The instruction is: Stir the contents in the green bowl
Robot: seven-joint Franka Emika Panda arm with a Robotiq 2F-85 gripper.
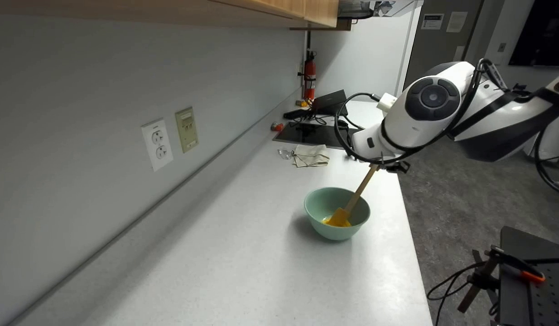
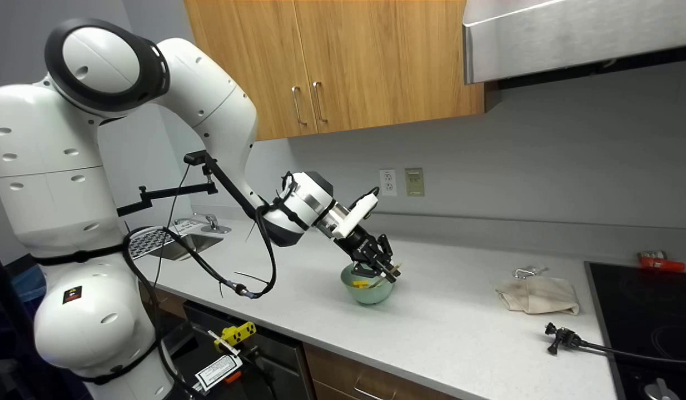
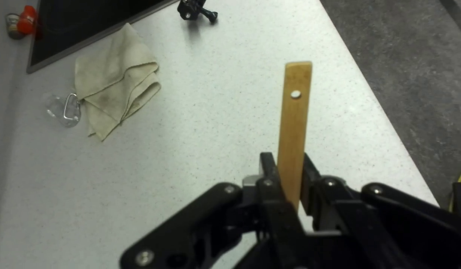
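Your pincer [image 3: 288,164] is closed on a long, flat wooden stick [image 3: 293,130], its jaws tight against both sides. The wood is light yellow-brown and smooth-faced, with a squared-off end and a small round hole just short of it. In both exterior views you see the stick leaning well off upright, its lower part inside the green bowl [image 1: 331,234].

The bowl stands upright on the worktop [image 1: 243,262], round, pale mint and smooth-sided, widening from a narrower base to a broad rim. The worktop is whitish, hard and finely speckled. Farther along it lies a beige cloth [image 3: 116,78], soft, folded and creased, with a clear, shiny object [image 3: 58,112] with a bent metal loop at its edge. Near the cloth, the cooktop [image 3: 84,22] is flat, glossy black, edged in a thin metal strip.

The contents [image 1: 338,219] sit low in the bowl: a small yellow-orange mass, vivid against the mint. The stick's lower end reaches them, and you cannot tell exactly where wood stops and mass begins.
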